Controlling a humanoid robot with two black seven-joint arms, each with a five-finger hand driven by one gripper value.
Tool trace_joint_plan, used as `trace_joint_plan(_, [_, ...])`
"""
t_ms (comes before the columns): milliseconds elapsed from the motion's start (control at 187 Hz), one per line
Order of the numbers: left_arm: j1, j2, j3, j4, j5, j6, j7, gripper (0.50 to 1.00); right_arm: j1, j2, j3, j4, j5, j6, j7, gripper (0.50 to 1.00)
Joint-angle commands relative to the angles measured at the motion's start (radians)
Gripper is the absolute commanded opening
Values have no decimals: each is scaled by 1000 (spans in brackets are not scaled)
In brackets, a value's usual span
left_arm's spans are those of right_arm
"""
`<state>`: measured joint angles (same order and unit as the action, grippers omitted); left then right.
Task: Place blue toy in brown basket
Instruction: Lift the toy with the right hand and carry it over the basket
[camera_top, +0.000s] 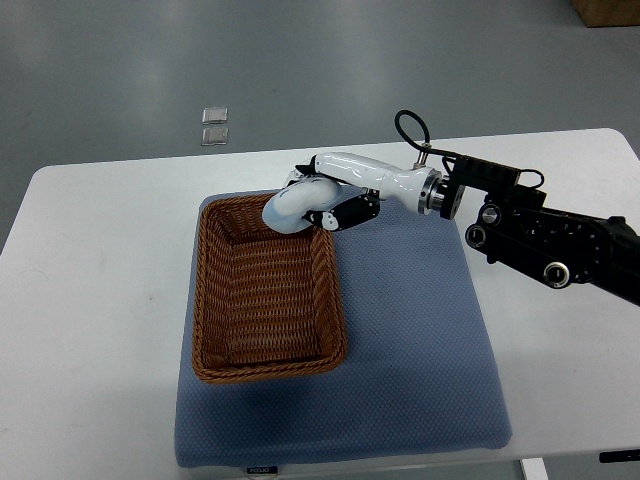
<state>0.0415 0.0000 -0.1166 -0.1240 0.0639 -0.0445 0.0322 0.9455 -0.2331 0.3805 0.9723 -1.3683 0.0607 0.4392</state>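
My right hand (318, 200) reaches in from the right on a black forearm with a white wrist shell. Its fingers are curled around a pale blue toy (287, 209), which hangs over the far right corner of the brown wicker basket (206, 300). The basket is rectangular, sits on the left part of a blue-grey mat (420, 330), and holds nothing that I can see. The toy's lower end overlaps the basket's back rim; whether it touches the rim I cannot tell. The left arm does not show.
The mat lies on a white table (90, 300). Beyond the table's far edge, two small clear squares (214, 126) lie on the grey floor. A cardboard box corner (606, 10) shows at the top right.
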Motion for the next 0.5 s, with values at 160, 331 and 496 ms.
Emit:
trace_joint_plan(160, [0, 0, 0, 0, 0, 0, 0, 1000, 7, 112, -84, -56, -15, -4, -13, 500])
trace_joint_plan(331, [0, 0, 0, 1, 0, 0, 0, 1000, 4, 169, -115, -104, -17, -15, -53, 500])
trace_joint_plan(496, [0, 0, 0, 1, 0, 0, 0, 1000, 1, 198, -115, -142, -17, -13, -56, 500])
